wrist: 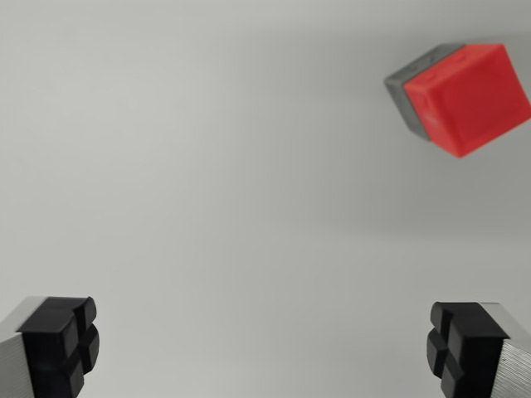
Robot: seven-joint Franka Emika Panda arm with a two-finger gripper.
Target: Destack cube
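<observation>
Nearest the camera, at the bottom edge of the wrist view, the gripper shows as two separate fingers, one in each lower corner. Each has a black, grooved rubber pad mounted on a silver metal body, and only the tips come into the frame. They stand wide apart, spread to nearly the full width of the picture, with nothing held between them; the space from one pad to the other is bare surface. That surface is a plain, pale grey table, matte and evenly lit, which fills the middle of the view and runs on to the top with only a faint band of shading across it. Farther off, in the upper part at the wrist view's right, sits the stack: a red cube resting on top of a grey cube. The red one covers most of the grey one, so that only a strip of grey shows along its left and upper left sides. Both are turned at an angle to the frame, corners pointing roughly up and down, and they look slightly blurred. The stack lies well apart from both fingers, off to the right of the gap between them
</observation>
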